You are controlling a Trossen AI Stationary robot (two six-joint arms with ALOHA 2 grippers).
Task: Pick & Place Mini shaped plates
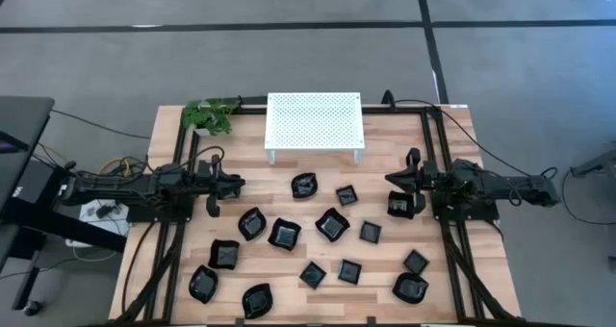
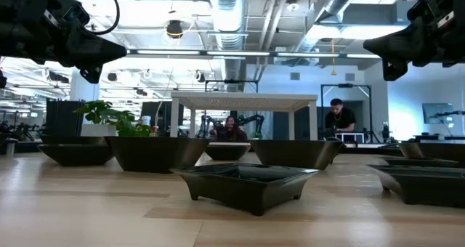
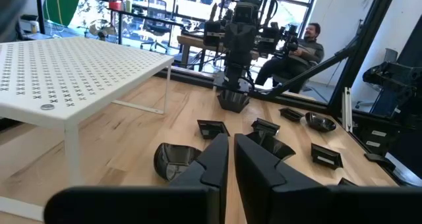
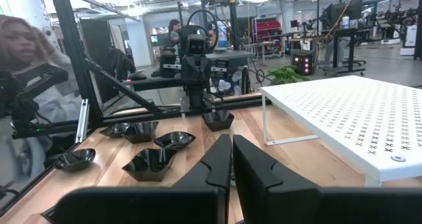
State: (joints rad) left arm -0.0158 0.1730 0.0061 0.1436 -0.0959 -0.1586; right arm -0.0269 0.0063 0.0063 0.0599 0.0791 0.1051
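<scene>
The mini shaped plates (image 1: pixel 335 224), glossy black, lie scattered over the front half of the wooden surface (image 1: pixel 385 269), in front of the white perforated rack (image 1: pixel 315 124). The left tool (image 1: pixel 238 184) hangs above the surface's left side, its fingers (image 3: pixel 217 159) nearly together and gripping nothing. The right tool (image 1: pixel 390 180) hangs at the right side, fingers (image 4: pixel 214 158) pressed together and empty, just beside one plate (image 1: pixel 400 206). A green plant (image 1: pixel 209 115) stands at the back left corner

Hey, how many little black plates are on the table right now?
14 plates on the wooden table before the white rack: two near the rack, one by the right gripper, four across the middle, seven toward the front edge. Others may hide beneath the arms.
</scene>
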